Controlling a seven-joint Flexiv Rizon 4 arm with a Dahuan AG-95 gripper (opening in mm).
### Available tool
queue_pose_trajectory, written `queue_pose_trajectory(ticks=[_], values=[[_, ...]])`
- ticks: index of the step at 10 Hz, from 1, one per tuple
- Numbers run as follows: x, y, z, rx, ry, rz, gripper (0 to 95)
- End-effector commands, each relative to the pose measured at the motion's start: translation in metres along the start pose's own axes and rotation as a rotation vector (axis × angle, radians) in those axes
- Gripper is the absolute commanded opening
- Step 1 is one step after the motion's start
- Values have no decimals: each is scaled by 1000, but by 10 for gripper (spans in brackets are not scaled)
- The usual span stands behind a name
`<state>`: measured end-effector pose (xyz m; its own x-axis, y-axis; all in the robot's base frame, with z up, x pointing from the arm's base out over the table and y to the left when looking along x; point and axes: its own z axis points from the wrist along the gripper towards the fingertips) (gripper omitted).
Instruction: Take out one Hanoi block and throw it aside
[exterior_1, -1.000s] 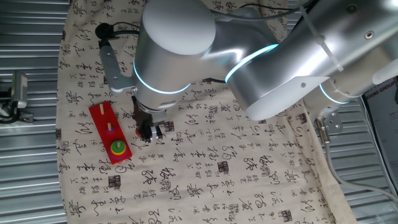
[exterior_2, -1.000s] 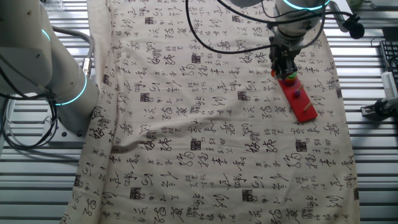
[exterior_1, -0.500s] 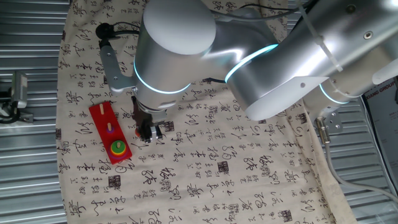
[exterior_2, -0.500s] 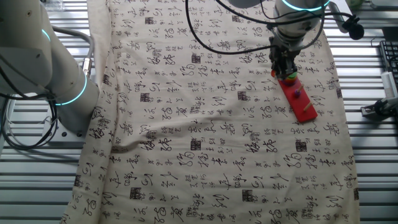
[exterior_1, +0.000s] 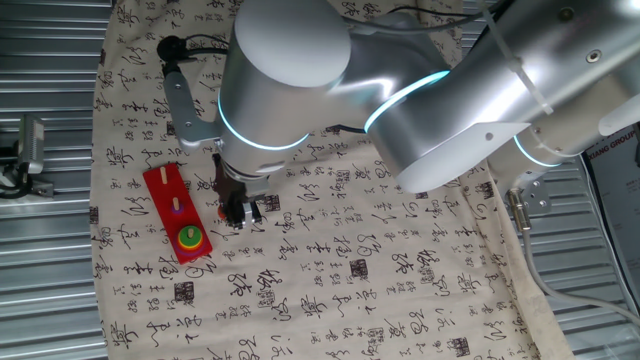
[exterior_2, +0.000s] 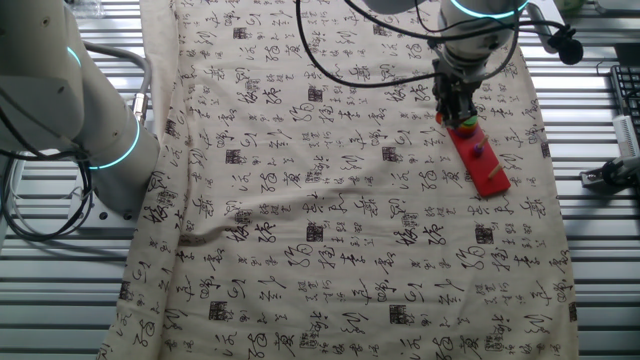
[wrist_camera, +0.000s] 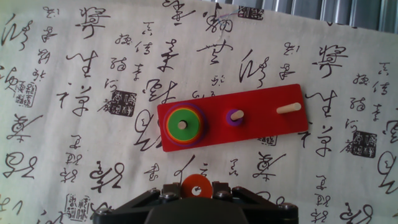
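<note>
The Hanoi block (wrist_camera: 196, 185), a small orange-red disc with a centre hole, sits between my gripper's (wrist_camera: 196, 190) fingers at the bottom of the hand view. The gripper is shut on it and holds it above the cloth, beside the long red peg board (wrist_camera: 249, 118). The board carries a stack topped by a green disc (wrist_camera: 182, 125) on one peg, a small purple disc (wrist_camera: 235, 116) on the middle peg, and a bare peg (wrist_camera: 288, 108). In one fixed view the gripper (exterior_1: 238, 212) hangs just right of the board (exterior_1: 168, 200). In the other fixed view the gripper (exterior_2: 457, 112) is at the board's (exterior_2: 482, 160) far end.
A cloth printed with black calligraphy (exterior_1: 380, 270) covers the table. Slatted metal (exterior_1: 40, 250) lies beyond its edges. A second robot arm (exterior_2: 90, 110) stands at the left of the other fixed view. A black cable and bracket (exterior_1: 175, 75) lie behind the board.
The arm's upper body has edged very slightly to the right. The gripper, the held disc and the board have not visibly moved.
</note>
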<state>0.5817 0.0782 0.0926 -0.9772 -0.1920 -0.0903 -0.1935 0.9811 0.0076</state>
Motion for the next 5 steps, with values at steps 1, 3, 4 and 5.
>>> queue_pose_trajectory(ticks=[1,3,4,5], values=[[0,0,0,-6,-2,-2,190],[0,0,0,-14,-5,-4,380],[0,0,0,-14,-4,-11,380],[0,0,0,-14,-5,-12,570]])
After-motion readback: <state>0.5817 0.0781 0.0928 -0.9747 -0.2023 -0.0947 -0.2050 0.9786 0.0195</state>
